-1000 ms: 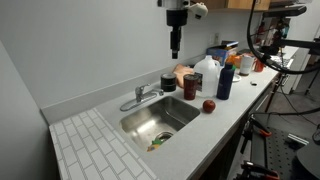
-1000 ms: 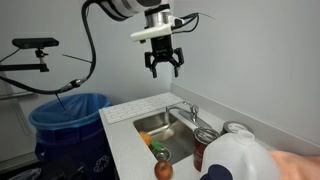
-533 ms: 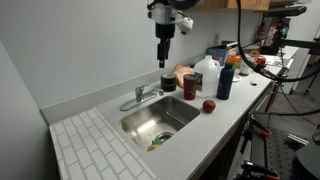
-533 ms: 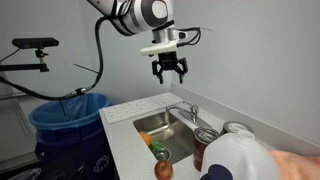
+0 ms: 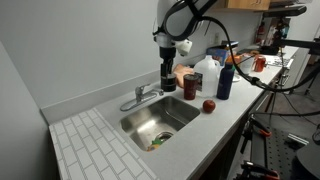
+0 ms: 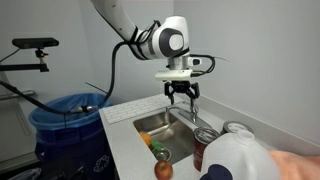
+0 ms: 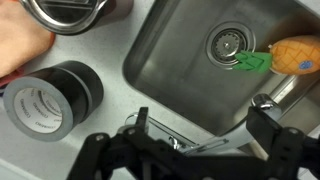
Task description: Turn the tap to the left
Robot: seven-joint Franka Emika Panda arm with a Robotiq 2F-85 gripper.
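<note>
The gripper (image 5: 167, 78), jaws spread wide, hung just above the tap's (image 5: 140, 98) base end; its spout reached out over the sink, beneath the gripper.

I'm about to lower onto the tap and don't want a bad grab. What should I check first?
1. Gripper open: ok, fingers spread.
2. Tap between the fingers in the wrist view: ok.
3. Gripper touching tap: not ok, it hangs above it.
4. Tape roll clear of the fingers: ok, it sits off to the side.
5. Toy out of the spout's way: ok, it lies low in the sink.
</note>
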